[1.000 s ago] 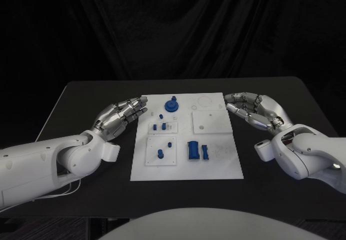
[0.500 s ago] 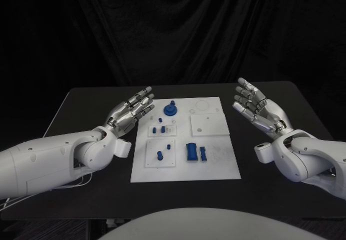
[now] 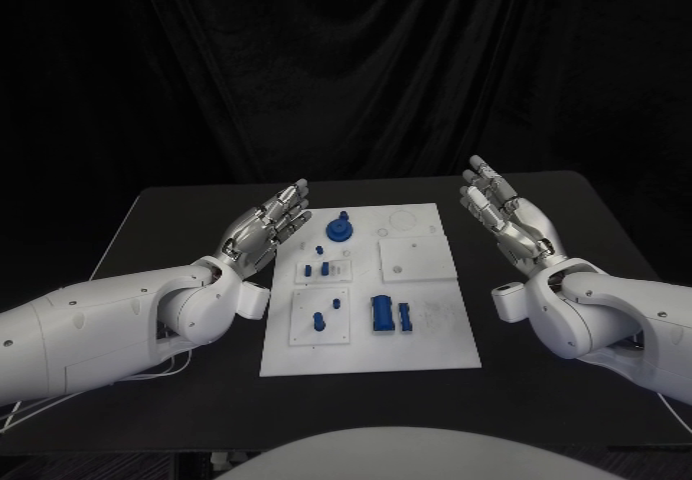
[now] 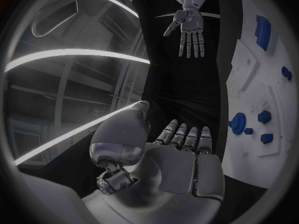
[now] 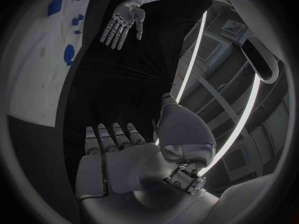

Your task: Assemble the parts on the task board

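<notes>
My left hand [image 3: 270, 226] is raised beside the left edge of the task board [image 3: 433, 345], its fingers straight and spread, holding nothing. My right hand [image 3: 500, 215] is lifted the same way off the board's right edge, fingers extended and apart, also holding nothing. Neither hand touches the board or any part.

The task board lies flat in the middle of the black table [image 3: 159, 215], between my two hands. At its far end stands a round blue knob-like part [image 3: 339, 228]. Nearer, on the left column, a small raised plate carries a few short blue pegs [image 3: 320, 269], and the plate below it holds two more blue pegs [image 3: 323, 316]. Just right of that lower plate lies a larger blue block [image 3: 382, 310] with a slimmer blue piece [image 3: 405, 315] just beside it. On the right column sits a plain white square plate [image 3: 411, 258].

From my left wrist I see my own palm [image 4: 181, 167] open, with the board's edge [image 4: 249, 134] beside my fingers, and my other hand [image 4: 189, 26] across from it. From my right wrist, my palm [image 5: 124, 167] is likewise open, and my left hand [image 5: 124, 21] faces it.
</notes>
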Controlling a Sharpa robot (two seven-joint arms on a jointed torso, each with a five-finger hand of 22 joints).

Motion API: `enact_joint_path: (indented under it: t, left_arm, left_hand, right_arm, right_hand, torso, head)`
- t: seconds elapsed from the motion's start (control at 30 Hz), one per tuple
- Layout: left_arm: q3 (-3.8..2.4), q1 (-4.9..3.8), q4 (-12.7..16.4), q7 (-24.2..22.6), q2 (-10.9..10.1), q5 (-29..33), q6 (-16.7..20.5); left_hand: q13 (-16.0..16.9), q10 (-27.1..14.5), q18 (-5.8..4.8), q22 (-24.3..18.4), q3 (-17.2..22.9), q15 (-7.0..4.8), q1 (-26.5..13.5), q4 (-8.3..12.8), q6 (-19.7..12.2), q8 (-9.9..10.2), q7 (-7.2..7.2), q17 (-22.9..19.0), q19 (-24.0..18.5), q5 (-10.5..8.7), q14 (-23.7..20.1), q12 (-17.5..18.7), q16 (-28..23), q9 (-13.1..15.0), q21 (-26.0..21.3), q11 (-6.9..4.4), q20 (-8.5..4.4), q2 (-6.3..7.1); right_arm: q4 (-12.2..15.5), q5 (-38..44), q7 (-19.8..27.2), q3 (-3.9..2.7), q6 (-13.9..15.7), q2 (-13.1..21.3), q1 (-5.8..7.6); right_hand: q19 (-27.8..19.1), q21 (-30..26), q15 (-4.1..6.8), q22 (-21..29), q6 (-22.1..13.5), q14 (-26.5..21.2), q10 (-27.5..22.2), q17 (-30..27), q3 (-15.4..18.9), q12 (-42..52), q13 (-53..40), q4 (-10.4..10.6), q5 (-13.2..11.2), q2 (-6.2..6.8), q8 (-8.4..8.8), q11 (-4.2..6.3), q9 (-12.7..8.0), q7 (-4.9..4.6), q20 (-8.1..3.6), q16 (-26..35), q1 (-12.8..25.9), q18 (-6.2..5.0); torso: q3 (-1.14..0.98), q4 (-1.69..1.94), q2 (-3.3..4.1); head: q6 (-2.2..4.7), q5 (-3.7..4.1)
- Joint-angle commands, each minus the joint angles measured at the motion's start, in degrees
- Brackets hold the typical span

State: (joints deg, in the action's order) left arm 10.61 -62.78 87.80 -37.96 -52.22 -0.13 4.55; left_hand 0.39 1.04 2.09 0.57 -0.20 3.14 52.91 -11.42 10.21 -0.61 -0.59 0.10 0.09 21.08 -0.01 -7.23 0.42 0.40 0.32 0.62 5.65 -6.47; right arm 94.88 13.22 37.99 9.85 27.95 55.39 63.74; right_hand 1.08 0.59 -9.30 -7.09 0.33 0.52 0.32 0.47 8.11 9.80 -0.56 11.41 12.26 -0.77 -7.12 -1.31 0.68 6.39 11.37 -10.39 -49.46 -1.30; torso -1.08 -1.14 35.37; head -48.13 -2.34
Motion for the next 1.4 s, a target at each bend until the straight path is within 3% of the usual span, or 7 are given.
enact_joint_path:
  t: [0.03, 0.1, 0.13, 0.33, 0.57, 0.6, 1.4]
  left_arm:
    - [-0.86, 0.29, 0.4, 1.0, 0.8, 0.0, 6.2]
    - [-1.96, 0.55, 0.6, 1.8, 1.5, 0.0, 10.0]
    - [-2.46, 0.67, 0.7, 2.2, 1.9, 0.0, 11.7]
    - [-5.87, 1.48, 1.3, 4.7, 4.2, 0.1, 23.3]
    - [-8.98, 2.23, 1.9, 7.0, 6.4, 0.1, 34.0]
    - [-9.45, 2.34, 1.9, 7.3, 6.7, 0.1, 35.6]
    - [-10.61, 2.62, 2.1, 8.2, 7.5, 0.1, 39.6]
  left_hand:
    - [-0.4, -1.0, -2.09, -0.6, 0.2, -3.14, -16.9, 3.6, -3.2, 0.6, 0.59, -0.1, -0.1, -6.72, 0.0, 2.3, -0.4, -0.4, -0.3, -0.62, -5.65, 2.06]
    - [-0.4, -1.0, -2.09, -0.6, 0.2, -3.14, -20.3, 4.4, -3.9, 0.6, 0.59, -0.1, -0.1, -8.08, 0.0, 2.8, -0.4, -0.4, -0.3, -0.62, -5.65, 6.47]
    - [-0.4, -1.0, -2.09, -0.6, 0.2, -3.14, -21.6, 4.7, -4.1, 0.6, 0.59, -0.1, -0.1, -8.62, 0.0, 2.9, -0.4, -0.4, -0.3, -0.62, -5.65, 6.47]
    - [-0.4, -1.0, -2.09, -0.6, 0.2, -3.14, -28.7, 6.2, -5.4, 0.6, 0.59, -0.1, -0.1, -11.42, 0.0, 7.2, -0.4, -0.4, -0.3, -0.62, -5.65, 6.47]
    - [-0.4, -1.0, -2.09, -0.6, 0.2, -3.14, -34.3, 7.3, -10.2, 0.6, 0.59, -0.1, -0.1, -13.66, 0.0, 7.2, -0.4, -0.4, -0.3, -0.62, -5.65, 6.47]
    - [-0.4, -1.0, -2.09, -0.6, 0.2, -3.14, -35.5, 11.4, -10.2, 0.6, 0.59, -0.1, -0.1, -14.15, 0.0, 7.2, -0.4, -0.4, -0.3, -0.62, -5.65, 6.47]
    - [-0.4, -1.0, -2.09, -0.6, 0.2, -3.14, -46.3, 11.4, -10.2, 0.6, 0.59, -0.1, -0.1, -21.08, 0.0, 7.2, -0.4, -0.4, -0.3, -0.62, -5.65, 6.47]
  right_arm:
    - [-1.2, -5.2, -3.4, -2.12, 6.6, -2.6, -0.93]
    - [-2.5, -8.0, -5.1, -4.81, 9.9, -5.4, -1.85]
    - [-3.0, -8.9, -5.6, -5.71, 11.0, -6.3, -2.16]
    - [-4.7, -12.8, -7.9, -9.43, 15.6, -10.3, -3.43]
    - [-4.9, -13.2, -8.2, -9.85, 16.2, -10.7, -3.58]
    - [-4.9, -13.2, -8.2, -9.85, 16.2, -10.7, -3.58]
    - [-4.9, -13.2, -8.2, -9.85, 16.2, -10.7, -3.58]
  right_hand:
    - [-1.1, -0.6, 2.99, 2.3, -0.3, -0.5, -0.3, -0.5, -2.6, -3.1, 0.6, -3.6, -3.9, 0.77, 2.29, 1.31, -0.7, -2.04, -3.62, 3.3, 15.8, 1.30]
    - [-1.1, -0.6, 3.53, 2.7, -0.3, -0.5, -0.3, -0.5, -3.2, -3.8, 0.6, -4.3, -4.7, 0.77, 2.74, 1.31, -0.7, -2.36, -4.33, 4.0, 19.0, 1.30]
    - [-1.1, -0.6, 3.78, 2.9, -0.3, -0.5, -0.3, -0.5, -3.3, -4.0, 0.6, -4.6, -5.0, 0.77, 2.93, 1.31, -0.7, -6.39, -4.66, 4.2, 20.2, 1.30]
    - [-1.1, -0.6, 4.92, 7.1, -0.3, -0.5, -0.3, -0.5, -8.1, -5.3, 0.6, -6.2, -6.6, 0.77, 7.12, 1.31, -0.7, -6.39, -6.02, 5.6, 26.8, 1.30]
    - [-1.1, -0.6, 9.30, 7.1, -0.3, -0.5, -0.3, -0.5, -8.1, -9.8, 0.6, -11.4, -8.0, 0.77, 7.12, 1.31, -0.7, -6.39, -7.11, 10.4, 32.1, 1.30]
    - [-1.1, -0.6, 9.30, 7.1, -0.3, -0.5, -0.3, -0.5, -8.1, -9.8, 0.6, -11.4, -12.3, 0.77, 7.12, 1.31, -0.7, -6.39, -11.37, 10.4, 33.2, 1.30]
    - [-1.1, -0.6, 9.30, 7.1, -0.3, -0.5, -0.3, -0.5, -8.1, -9.8, 0.6, -11.4, -12.3, 0.77, 7.12, 1.31, -0.7, -6.39, -11.37, 10.4, 44.3, 1.30]
  torso:
    - [0.22, 0.23, -0.82]
    - [0.36, 0.38, -1.37]
    - [0.43, 0.45, -1.62]
    - [0.81, 0.86, -3.14]
    - [1.04, 1.10, -4.04]
    - [1.06, 1.12, -4.13]
    - [1.08, 1.14, -4.19]
  head:
    - [2.21, 0.39]
    - [4.10, 0.71]
    - [4.94, 0.85]
    - [10.16, 1.73]
    - [13.25, 2.25]
    - [13.55, 2.31]
    - [13.75, 2.34]
